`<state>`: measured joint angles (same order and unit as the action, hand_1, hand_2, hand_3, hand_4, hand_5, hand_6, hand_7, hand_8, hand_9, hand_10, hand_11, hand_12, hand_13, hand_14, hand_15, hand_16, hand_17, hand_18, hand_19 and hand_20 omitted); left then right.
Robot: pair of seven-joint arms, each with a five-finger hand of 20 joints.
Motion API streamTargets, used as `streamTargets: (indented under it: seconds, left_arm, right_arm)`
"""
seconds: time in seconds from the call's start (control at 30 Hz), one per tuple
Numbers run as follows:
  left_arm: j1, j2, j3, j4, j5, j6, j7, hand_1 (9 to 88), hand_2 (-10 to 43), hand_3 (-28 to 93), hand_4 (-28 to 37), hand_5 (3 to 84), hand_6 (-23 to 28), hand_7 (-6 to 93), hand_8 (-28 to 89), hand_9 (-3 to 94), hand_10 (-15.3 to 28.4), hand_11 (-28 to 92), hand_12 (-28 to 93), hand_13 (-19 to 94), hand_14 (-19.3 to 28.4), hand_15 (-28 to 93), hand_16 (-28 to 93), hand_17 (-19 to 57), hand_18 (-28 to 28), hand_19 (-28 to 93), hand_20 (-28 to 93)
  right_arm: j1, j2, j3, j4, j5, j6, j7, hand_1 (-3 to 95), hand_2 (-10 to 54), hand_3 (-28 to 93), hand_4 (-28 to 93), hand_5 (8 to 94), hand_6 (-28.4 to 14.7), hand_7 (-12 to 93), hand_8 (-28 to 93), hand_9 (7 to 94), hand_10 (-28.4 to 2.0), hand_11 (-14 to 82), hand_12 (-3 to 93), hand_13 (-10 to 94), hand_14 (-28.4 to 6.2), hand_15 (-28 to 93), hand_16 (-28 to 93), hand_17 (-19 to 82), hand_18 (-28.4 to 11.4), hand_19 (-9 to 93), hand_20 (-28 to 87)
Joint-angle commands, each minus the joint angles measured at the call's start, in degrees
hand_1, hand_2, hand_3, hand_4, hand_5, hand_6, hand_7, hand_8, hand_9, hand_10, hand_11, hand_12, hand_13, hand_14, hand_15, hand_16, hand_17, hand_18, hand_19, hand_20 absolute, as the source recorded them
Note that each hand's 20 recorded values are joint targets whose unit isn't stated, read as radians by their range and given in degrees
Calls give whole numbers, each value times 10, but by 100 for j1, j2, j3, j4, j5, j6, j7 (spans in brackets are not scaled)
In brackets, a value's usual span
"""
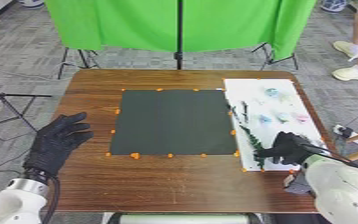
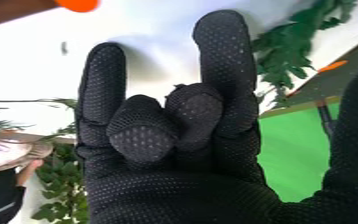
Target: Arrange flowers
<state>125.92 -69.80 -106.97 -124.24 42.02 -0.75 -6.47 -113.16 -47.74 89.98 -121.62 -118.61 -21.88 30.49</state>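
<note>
In the head view my right hand is low over the near part of a white board, beside a dark green leafy stem. Pale blue and pink blossoms lie farther up the board. My left hand is at the table's left edge, fingers relaxed and empty. In the right wrist view my right hand has its outer fingers straight and the middle ones bent, with the thumb apart and nothing visibly held. Green leaves lie by one fingertip, and more foliage lies on the other side.
A dark rectangular mat lies mid-table, with orange markers around its edge. The brown wooden table runs along the near side. A green cloth hangs behind it, and a black tripod stands off to the left.
</note>
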Motion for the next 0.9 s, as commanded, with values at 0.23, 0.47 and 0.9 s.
streamTargets:
  seconds: [0.23,0.47,0.9]
  left_arm:
    - [-11,-18,90,62,24,14,-58,288,77,722,-283,451,73,305,-133,420,173,459,194,363,209,695,-56,-25,245,661,-3]
    - [-57,-11,100,83,36,2,-74,287,76,724,-283,451,73,306,-133,420,172,459,194,363,208,695,-56,-25,245,661,-3]
    - [-56,7,66,79,31,17,-75,287,76,725,-283,452,74,305,-133,420,172,460,195,363,208,695,-56,-25,245,661,-3]
  right_arm:
    - [544,-81,-752,657,-298,-358,221,278,-95,527,-283,777,2,483,-166,787,-116,642,397,719,-127,801,352,285,-182,752,263]
    - [608,-4,-1282,875,-556,-797,594,304,-95,652,-282,776,8,488,-170,789,-112,644,386,724,-120,799,343,290,-177,752,255]
    - [500,-120,-1657,980,-710,-1858,441,488,-95,470,-283,719,23,528,-183,761,-100,645,389,701,-104,785,349,278,-164,742,229]
